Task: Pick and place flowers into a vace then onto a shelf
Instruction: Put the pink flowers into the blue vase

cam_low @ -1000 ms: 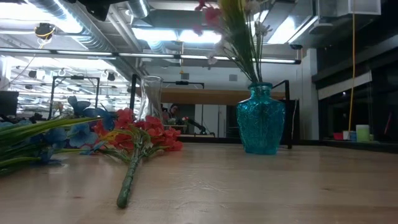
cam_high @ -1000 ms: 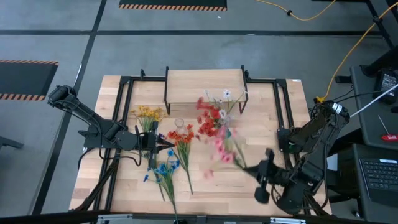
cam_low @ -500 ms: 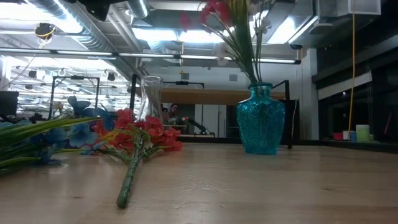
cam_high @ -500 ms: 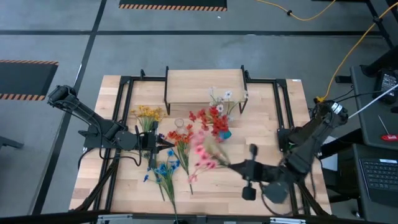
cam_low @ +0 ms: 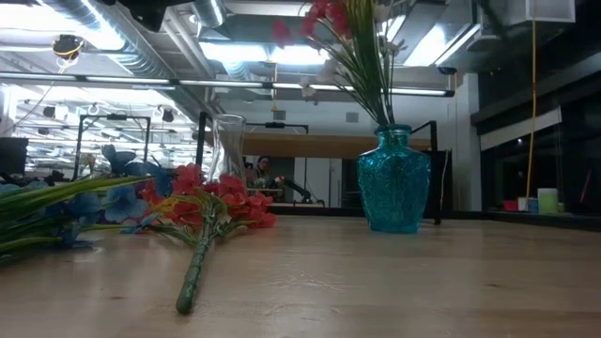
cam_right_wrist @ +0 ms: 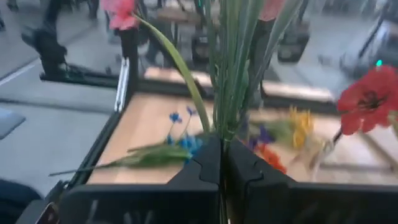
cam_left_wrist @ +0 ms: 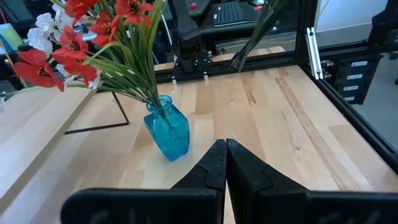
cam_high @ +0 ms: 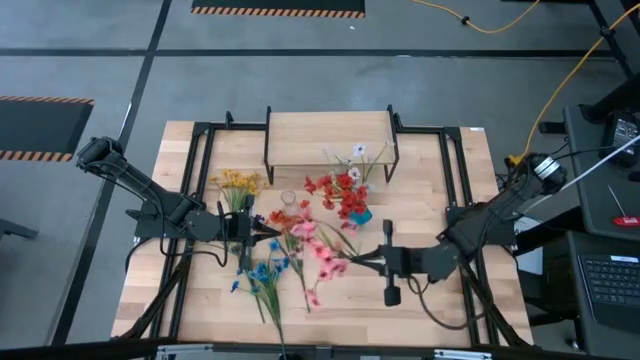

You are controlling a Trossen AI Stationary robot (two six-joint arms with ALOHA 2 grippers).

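Since a second earlier the right gripper (cam_high: 372, 261) had swung from the table's right front toward the centre, carrying the pink spray (cam_high: 318, 252) high over the tabletop (cam_high: 420, 175).

Blue glass vase (cam_high: 360, 214) stood upright just in front of the shelf (cam_high: 328, 137), holding red flowers (cam_high: 338, 190) and white blossoms (cam_high: 356, 153); the stems fanned up out of its neck in the low view. A clear glass vessel (cam_high: 288, 198) stood just left of it; contents could not be told.

Right gripper's fingers were clamped tight on the pink spray's green stems, blossoms pointing left, away from the wrist.

Left gripper (cam_high: 268, 233) sat over the left half of the table, fingers pressed together and empty. Orange spray (cam_high: 291, 220) lay just beside its tips, yellow spray (cam_high: 238, 182) behind it, blue spray (cam_high: 264, 272) in front, all flat on the wood.
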